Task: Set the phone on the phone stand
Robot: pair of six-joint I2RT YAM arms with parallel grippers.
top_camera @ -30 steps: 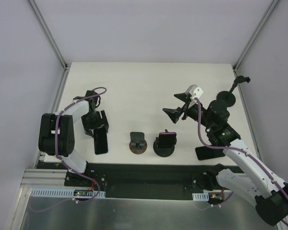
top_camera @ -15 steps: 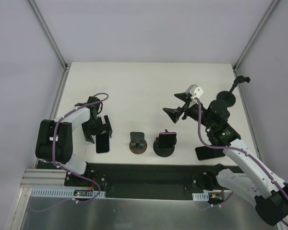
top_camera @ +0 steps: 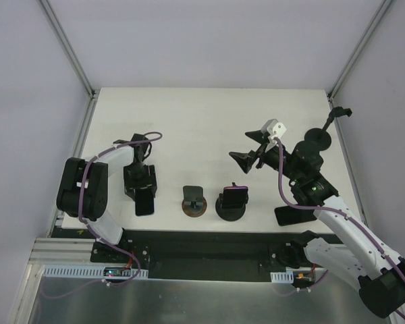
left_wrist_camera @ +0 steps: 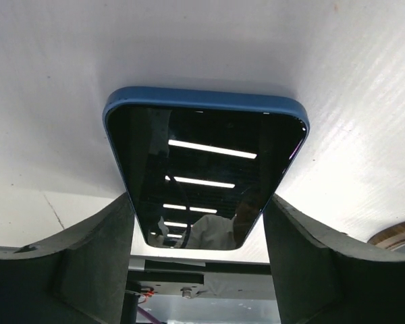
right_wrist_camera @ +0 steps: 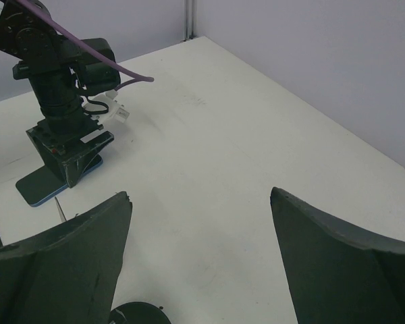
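Observation:
A phone in a blue case (top_camera: 145, 201) lies flat and screen up on the white table, near the left front. My left gripper (top_camera: 140, 183) stands over its far end. In the left wrist view the gripper (left_wrist_camera: 199, 270) is closed on the phone, with a finger (left_wrist_camera: 88, 256) on each side, against its edges. An empty phone stand on a brown round base (top_camera: 194, 201) sits just right of the phone; its rim shows in the left wrist view (left_wrist_camera: 399, 239). My right gripper (top_camera: 243, 160) is open and empty, raised over mid-table (right_wrist_camera: 199, 256).
A black stand (top_camera: 232, 202) holding another phone is right of the brown one. A dark flat phone (top_camera: 293, 214) lies under the right arm. A black round-based holder (top_camera: 317, 138) stands at the right edge. The left arm (right_wrist_camera: 61, 101) shows in the right wrist view.
My left gripper has turned and shifted slightly toward the front, from beside the phone to straddling its far end. The phone has barely moved. The right arm has not moved.

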